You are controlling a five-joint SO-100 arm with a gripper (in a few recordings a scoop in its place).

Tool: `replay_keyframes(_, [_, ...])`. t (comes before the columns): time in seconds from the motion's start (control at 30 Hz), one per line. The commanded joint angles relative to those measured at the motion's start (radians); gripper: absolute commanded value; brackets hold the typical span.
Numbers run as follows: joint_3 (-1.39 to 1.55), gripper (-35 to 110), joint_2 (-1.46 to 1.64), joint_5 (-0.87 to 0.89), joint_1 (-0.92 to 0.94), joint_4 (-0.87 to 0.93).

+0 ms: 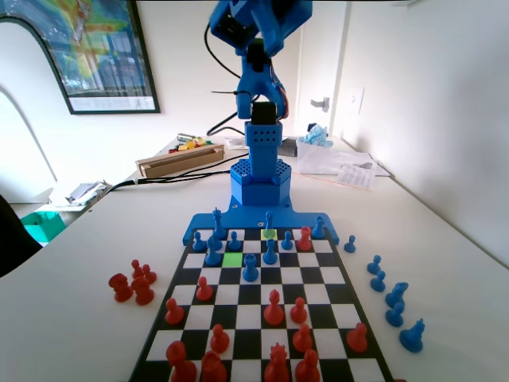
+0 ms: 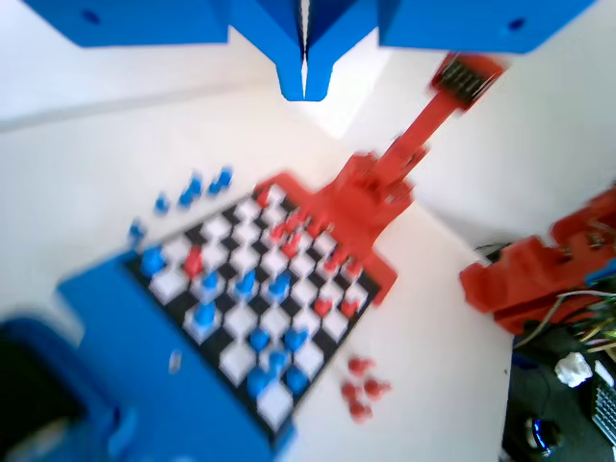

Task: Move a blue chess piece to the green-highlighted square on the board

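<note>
The board (image 1: 248, 318) lies in front of the blue arm's base. The green-highlighted square (image 1: 232, 259) is bare, in the third row from the arm, left of centre. A slim pointed blue chess piece (image 1: 269, 220) stands at the far row, just behind a paler yellow-green square (image 1: 270, 234). In the wrist view my gripper (image 2: 304, 82) hangs high above the board (image 2: 223, 363), jaws pressed together with nothing between them. That view is blurred, but I can still pick out single pieces in it.
Blue pawns (image 1: 250, 269) crowd the squares around the green one, and a red piece (image 1: 304, 237) stands among them. Red pieces (image 1: 273, 309) fill the near rows. Loose red pieces (image 1: 131, 282) lie left of the board, loose blue ones (image 1: 390, 294) right.
</note>
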Motion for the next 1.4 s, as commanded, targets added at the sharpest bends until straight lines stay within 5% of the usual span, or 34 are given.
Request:
replay_keyframes(0.0, [-0.031,1,-0.063,-0.204,0.043,0.066])
replay_keyframes(0.5, [0.115,1,-0.296,-0.345,0.043,-0.021])
replay_keyframes(1.37, [0.528,9,-0.426,-0.236,-0.005,-0.459])
